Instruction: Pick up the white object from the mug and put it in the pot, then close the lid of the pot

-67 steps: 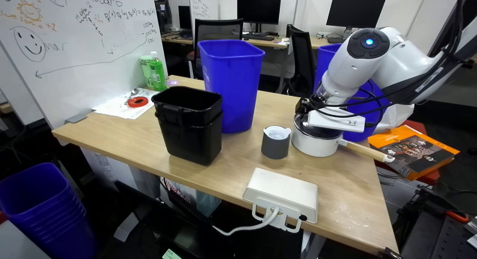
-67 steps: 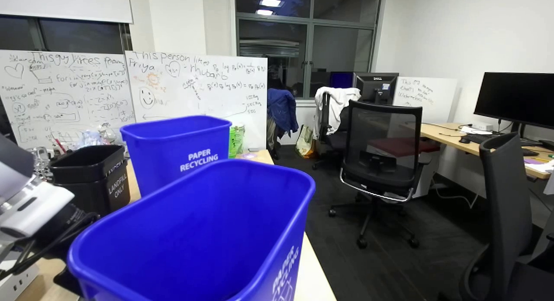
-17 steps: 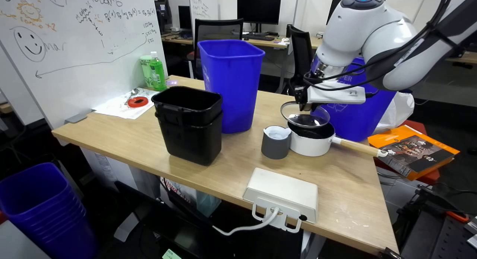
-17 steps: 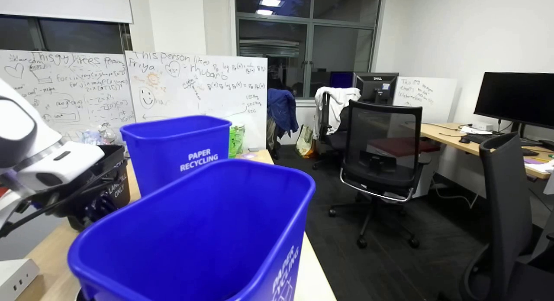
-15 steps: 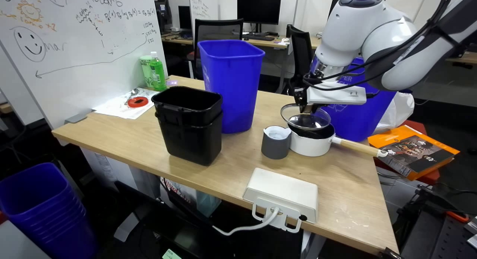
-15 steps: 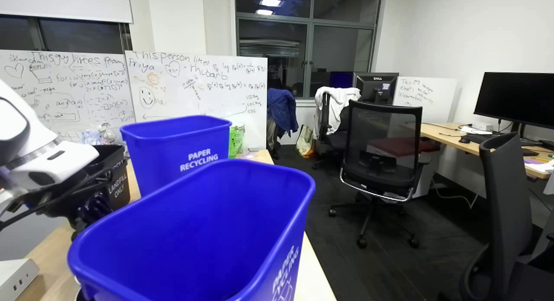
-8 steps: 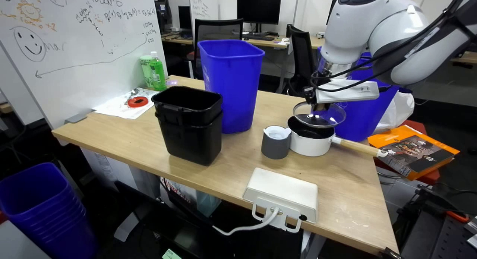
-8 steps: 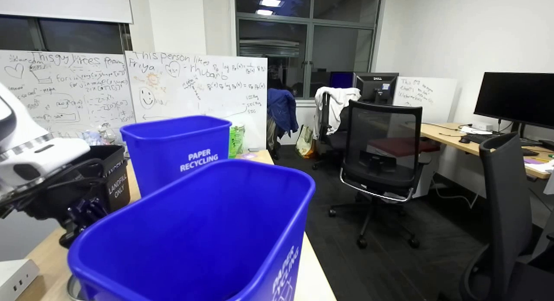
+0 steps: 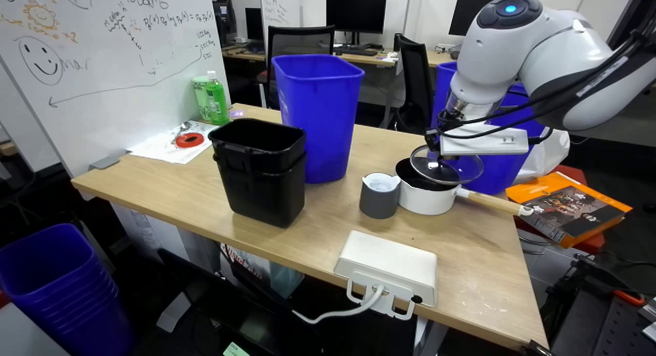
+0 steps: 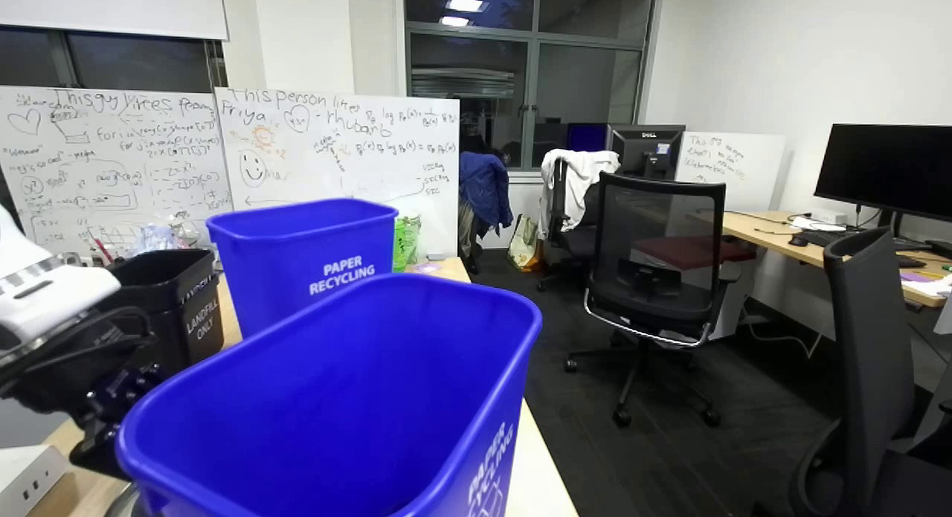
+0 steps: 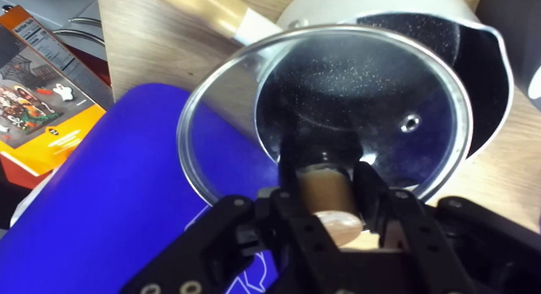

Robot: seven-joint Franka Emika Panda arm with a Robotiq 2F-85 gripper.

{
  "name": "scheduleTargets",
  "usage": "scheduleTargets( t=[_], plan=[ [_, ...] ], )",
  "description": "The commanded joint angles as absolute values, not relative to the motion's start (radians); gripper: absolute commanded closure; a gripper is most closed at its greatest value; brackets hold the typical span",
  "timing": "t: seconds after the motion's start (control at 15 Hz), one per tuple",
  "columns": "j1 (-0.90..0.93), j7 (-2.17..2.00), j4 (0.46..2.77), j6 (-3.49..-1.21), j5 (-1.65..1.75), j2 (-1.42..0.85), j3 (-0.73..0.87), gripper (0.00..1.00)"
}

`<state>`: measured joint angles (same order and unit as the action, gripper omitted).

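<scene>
1. My gripper (image 11: 325,173) has its jaws closed around the brown knob (image 11: 327,190) of the glass lid (image 11: 338,101).
2. This lid is above the pot (image 9: 426,200), shifted to one side; part of the pot's mouth is uncovered. Whether they touch, I cannot tell.
3. Just beside the pot, away from its wooden handle (image 9: 492,201), stands the dark grey mug (image 9: 378,205), and the white object (image 9: 381,182) is in it.
4. In an exterior view, a blue bin (image 9: 496,172) stands behind the pot and a white box (image 9: 390,256) lies in front.

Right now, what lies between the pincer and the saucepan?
The glass lid, its knob in the pincer; the wrist view shows it partly over the saucepan.
</scene>
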<state>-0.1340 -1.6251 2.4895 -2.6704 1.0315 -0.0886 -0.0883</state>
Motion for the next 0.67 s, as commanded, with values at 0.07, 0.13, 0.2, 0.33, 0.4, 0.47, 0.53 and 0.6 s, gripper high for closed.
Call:
scheduleTargets(
  t=[0.07, 0.13, 0.2, 0.33, 0.4, 0.47, 0.53, 0.6],
  plan=[
    [-0.143, -1.856, 2.476, -2.756, 1.218, -0.108, -0.05, 0.87],
    [-0.142, -1.9, 2.476, -2.769, 1.24, -0.116, -0.044, 0.87],
    [-0.141, -1.932, 2.478, -2.782, 1.252, -0.126, -0.041, 0.87],
    [-0.139, -1.994, 2.474, -2.813, 1.268, -0.153, -0.039, 0.87],
    [-0.137, -2.023, 2.469, -2.823, 1.284, -0.166, -0.039, 0.87],
    [-0.135, -2.053, 2.457, -2.834, 1.304, -0.185, -0.038, 0.87],
    [-0.134, -2.076, 2.444, -2.842, 1.326, -0.196, -0.037, 0.87],
    [-0.136, -2.084, 2.429, -2.849, 1.334, -0.211, -0.038, 0.87]
  ],
)
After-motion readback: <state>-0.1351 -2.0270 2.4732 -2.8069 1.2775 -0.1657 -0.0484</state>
